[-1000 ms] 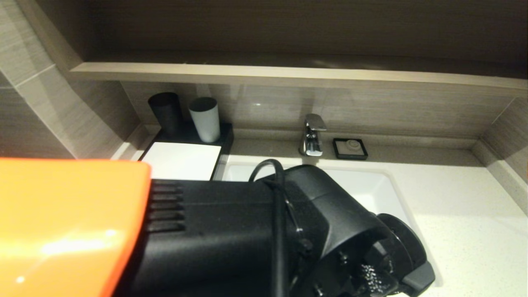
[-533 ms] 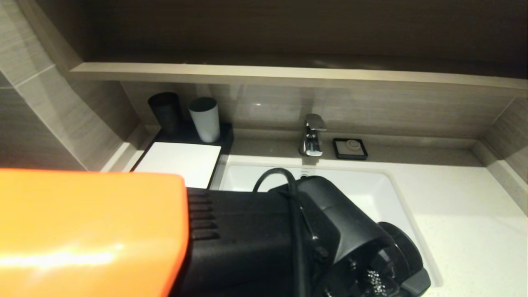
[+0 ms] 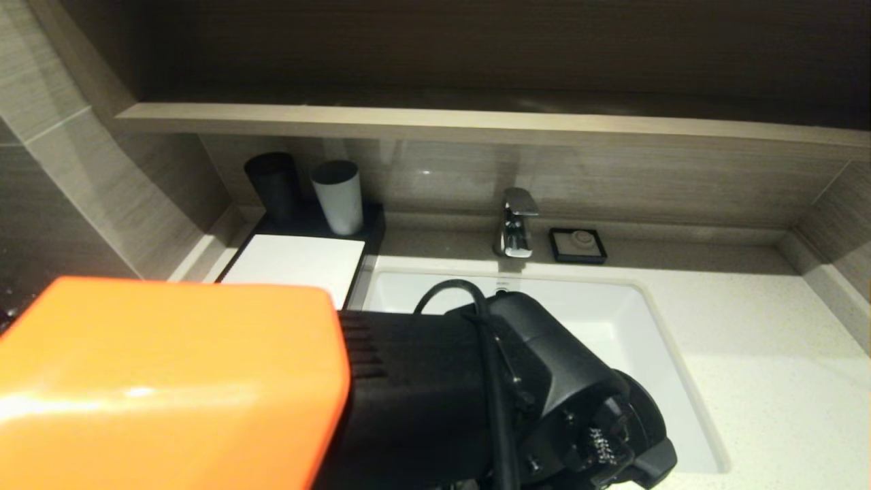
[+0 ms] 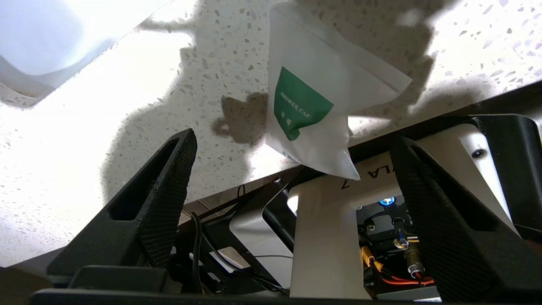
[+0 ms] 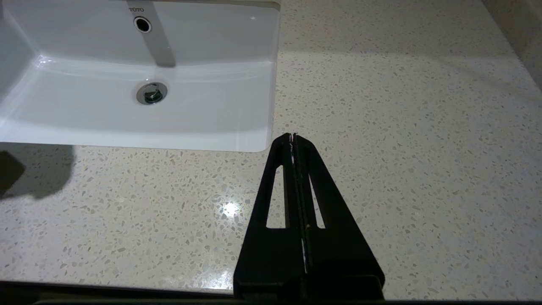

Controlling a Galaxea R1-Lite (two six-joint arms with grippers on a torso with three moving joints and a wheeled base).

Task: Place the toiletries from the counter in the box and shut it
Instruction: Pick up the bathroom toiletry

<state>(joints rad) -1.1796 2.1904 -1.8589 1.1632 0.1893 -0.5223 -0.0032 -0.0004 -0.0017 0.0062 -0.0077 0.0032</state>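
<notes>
A white packet [image 4: 313, 106] with a green "SHOWER CAP" label lies at the front edge of the speckled counter [image 4: 84, 140], one corner hanging over the edge. My left gripper [image 4: 293, 139] is open just short of it, fingers [image 4: 169, 190] wide on either side, holding nothing. In the head view my left arm [image 3: 476, 395] fills the near left and hides the packet and the gripper. The black box [image 3: 292, 267] with its white top sits at the back left, its front hidden by the arm. My right gripper [image 5: 293, 137] is shut and empty over the counter [image 5: 402, 127].
A white sink [image 3: 612, 320] is set in the counter's middle, with a chrome faucet [image 3: 517, 223] behind it and a small black soap dish [image 3: 578, 245] to its right. A black cup [image 3: 272, 184] and a grey cup [image 3: 337, 196] stand behind the box. A wooden ledge [image 3: 476, 126] overhangs.
My left arm has drawn back toward the counter's near edge, its wrist sinking lower in the head view. More of the box's white top and of the sink now shows.
</notes>
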